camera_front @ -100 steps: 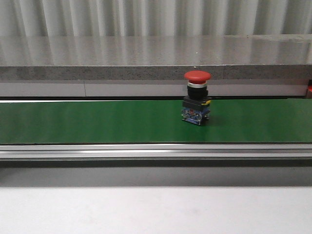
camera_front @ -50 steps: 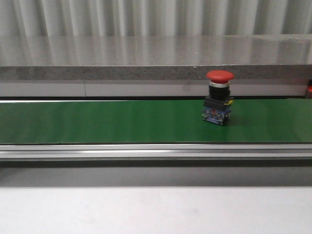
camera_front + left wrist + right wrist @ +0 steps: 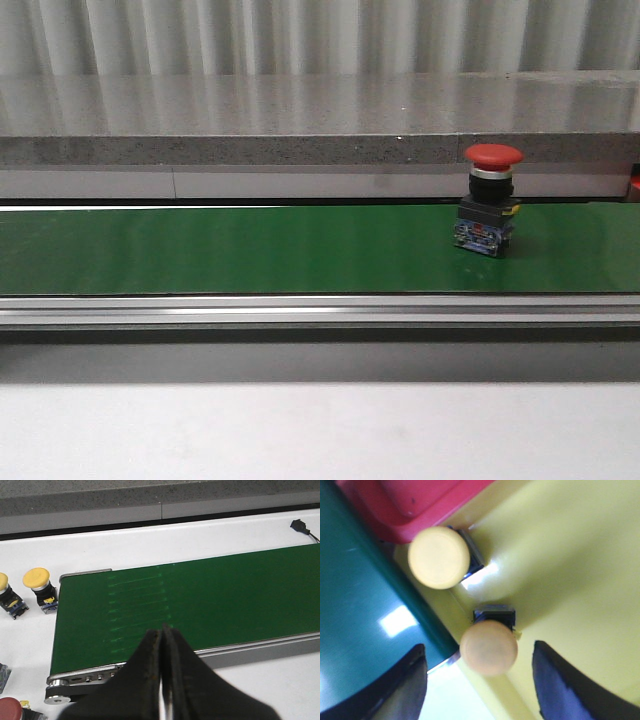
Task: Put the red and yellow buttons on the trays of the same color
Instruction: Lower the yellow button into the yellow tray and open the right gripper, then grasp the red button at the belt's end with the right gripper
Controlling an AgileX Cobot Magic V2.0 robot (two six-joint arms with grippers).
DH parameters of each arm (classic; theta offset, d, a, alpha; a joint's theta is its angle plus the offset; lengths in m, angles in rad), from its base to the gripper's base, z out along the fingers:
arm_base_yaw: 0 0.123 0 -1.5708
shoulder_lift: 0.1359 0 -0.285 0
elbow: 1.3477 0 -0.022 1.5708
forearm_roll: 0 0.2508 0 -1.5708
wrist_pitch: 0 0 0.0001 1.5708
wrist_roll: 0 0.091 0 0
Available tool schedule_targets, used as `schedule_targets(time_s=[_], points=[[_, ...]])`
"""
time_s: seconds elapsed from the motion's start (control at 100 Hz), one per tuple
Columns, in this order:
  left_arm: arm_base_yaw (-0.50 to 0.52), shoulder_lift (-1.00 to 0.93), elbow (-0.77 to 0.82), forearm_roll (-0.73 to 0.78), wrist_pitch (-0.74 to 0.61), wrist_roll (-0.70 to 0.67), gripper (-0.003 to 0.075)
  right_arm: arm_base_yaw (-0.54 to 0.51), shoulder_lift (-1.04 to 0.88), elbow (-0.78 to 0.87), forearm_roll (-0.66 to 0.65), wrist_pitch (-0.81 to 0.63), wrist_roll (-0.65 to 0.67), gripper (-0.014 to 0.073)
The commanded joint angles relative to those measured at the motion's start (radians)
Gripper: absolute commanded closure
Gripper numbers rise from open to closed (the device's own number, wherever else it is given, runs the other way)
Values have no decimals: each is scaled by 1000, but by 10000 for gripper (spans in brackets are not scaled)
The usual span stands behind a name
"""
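A red button (image 3: 491, 201) stands upright on the green conveyor belt (image 3: 250, 250), right of centre. In the left wrist view my left gripper (image 3: 162, 632) is shut and empty over the belt's (image 3: 200, 600) near edge; two yellow buttons (image 3: 40, 587) (image 3: 7, 596) and a red button (image 3: 10, 711) stand on the white table beside the belt's end. In the right wrist view my right gripper (image 3: 480, 662) is open above the yellow tray (image 3: 570, 570), with one yellow button (image 3: 488, 646) between the fingers and a second yellow button (image 3: 439, 557) beyond. The red tray (image 3: 405, 500) adjoins it.
A grey stone ledge (image 3: 320, 120) runs behind the belt, with an aluminium rail (image 3: 320, 310) along its front. A black cable plug (image 3: 301, 527) lies on the white table past the belt. A teal surface (image 3: 355, 600) borders the yellow tray.
The red button has travelled to the right along the green belt, from the middle toward the right end.
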Motion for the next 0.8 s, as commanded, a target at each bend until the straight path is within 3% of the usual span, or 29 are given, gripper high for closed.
schedule_targets(time_s=[0.0, 0.13, 0.28, 0.43, 0.58, 0.79], points=[[-7, 0, -28, -16, -70, 2, 740, 12, -84, -22, -3, 2, -25, 125], [-7, 0, -28, -16, -70, 2, 740, 70, -151, -22, 9, 12, -38, 105], [-7, 0, -28, -16, -70, 2, 740, 192, -193, -23, 14, 18, -44, 11], [-7, 0, -28, -16, -70, 2, 740, 340, -190, -53, 31, 66, -80, 11], [-7, 0, -28, -16, -70, 2, 740, 459, -151, -127, 93, 164, -219, 11], [-7, 0, -28, -16, -70, 2, 740, 534, -53, -219, 127, 232, -500, 11]])
